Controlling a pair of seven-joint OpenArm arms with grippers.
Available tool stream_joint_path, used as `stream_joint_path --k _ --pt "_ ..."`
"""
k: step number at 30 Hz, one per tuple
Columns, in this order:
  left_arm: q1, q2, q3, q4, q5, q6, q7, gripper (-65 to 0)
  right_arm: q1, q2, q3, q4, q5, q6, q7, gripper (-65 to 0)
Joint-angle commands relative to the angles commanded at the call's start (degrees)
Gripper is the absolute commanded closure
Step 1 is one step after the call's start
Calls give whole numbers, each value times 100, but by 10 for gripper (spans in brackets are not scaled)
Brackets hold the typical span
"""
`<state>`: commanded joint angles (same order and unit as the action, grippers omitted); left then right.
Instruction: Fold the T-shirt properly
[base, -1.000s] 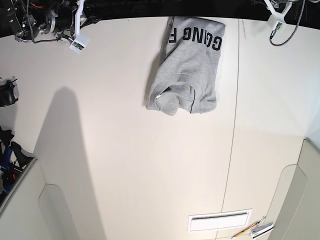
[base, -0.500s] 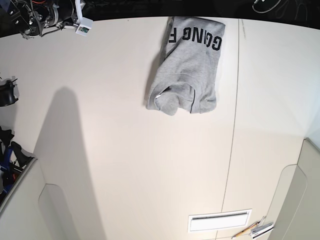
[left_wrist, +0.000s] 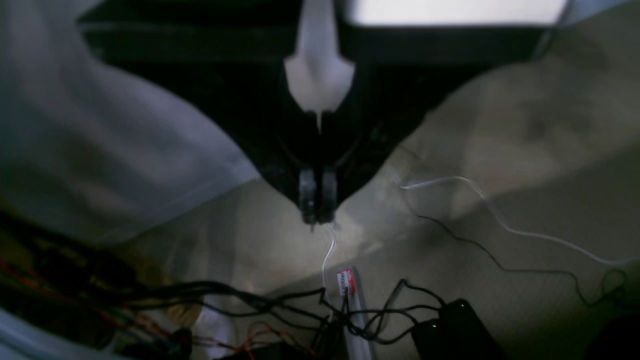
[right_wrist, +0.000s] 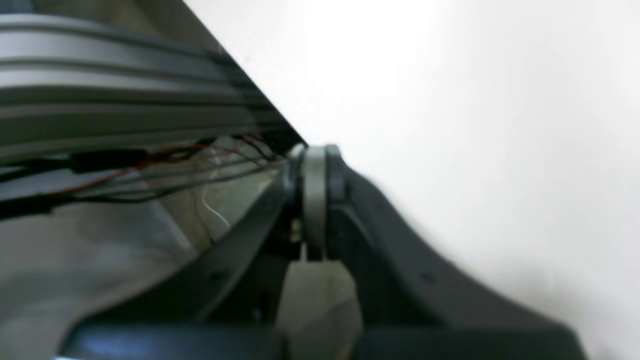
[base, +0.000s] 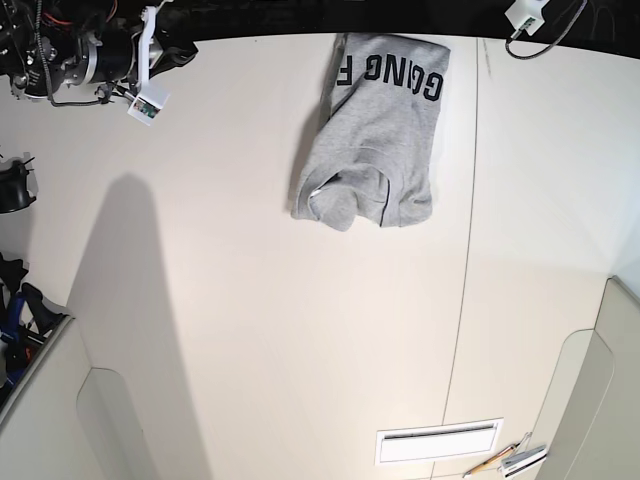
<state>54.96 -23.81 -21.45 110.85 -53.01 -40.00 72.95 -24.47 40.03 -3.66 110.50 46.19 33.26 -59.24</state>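
Cream-white and smooth, the counter (base: 300, 330) carries the large light heather-grey cotton T-shirt (base: 375, 130) near its far edge, roughly mid-width. That shirt lies folded into a narrow bundle whose long axis runs from the far edge toward the near side, leaning slightly to the base view's left. Black block lettering (base: 390, 73) crosses its far end, and bunched rounded folds mark the near end. A thin seam line (base: 470, 250) in the counter runs just beside the shirt.

Both arms sit well apart from the shirt at the far corners. The left tool (left_wrist: 317, 200) hangs over floor cables, its dark fingers (left_wrist: 307, 192) pressed together, empty. The right tool (right_wrist: 314, 200) looks closed too, though blur makes it hard to judge.
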Motion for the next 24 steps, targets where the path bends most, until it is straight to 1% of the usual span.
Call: stream_joint_path --k 2,7,8,11,13,16,18,19,20,23,24 --pt "186 0 -197 105 -22 0 61 0 -85 17 31 221 66 2 -166 0" --pt "1106 2 -953 210 -531 0 61 0 -890 92 33 935 0 2 -133 0" --pt "1224 0 -1021 210 -529 0 61 0 -1045 109 33 1071 -103 0 -116 0" --pt "1523 15 -1045 208 -498 0 61 0 -1554 109 33 1158 -271 -7 -122 0" --pt "1652 15 -1043 197 -326 0 57 0 -1941 107 31 1152 -278 -4 -122 0" --pt "1681 15 -1038 52 -31 0 55 0 -2518 107 26 1047 -555 -7 -120 0" --pt "1681 11 -922 -205 90 0 33 0 -2863 107 26 796 -680 -7 -114 0" --pt "1679 -4 -774 -380 212 0 -61 0 -3003 107 26 608 -678 -7 -81 0" --pt "1676 -24 -570 -586 402 0 -264 0 -3097 107 24 391 -678 -7 -13 0" --pt "1508 -219 317 -1294 1226 0 -1248 0 -3110 105 -48 -391 -684 -9 319 0" --pt "1344 -247 608 -1561 1486 0 -1456 0 -3067 105 -103 -651 -702 -9 420 0"
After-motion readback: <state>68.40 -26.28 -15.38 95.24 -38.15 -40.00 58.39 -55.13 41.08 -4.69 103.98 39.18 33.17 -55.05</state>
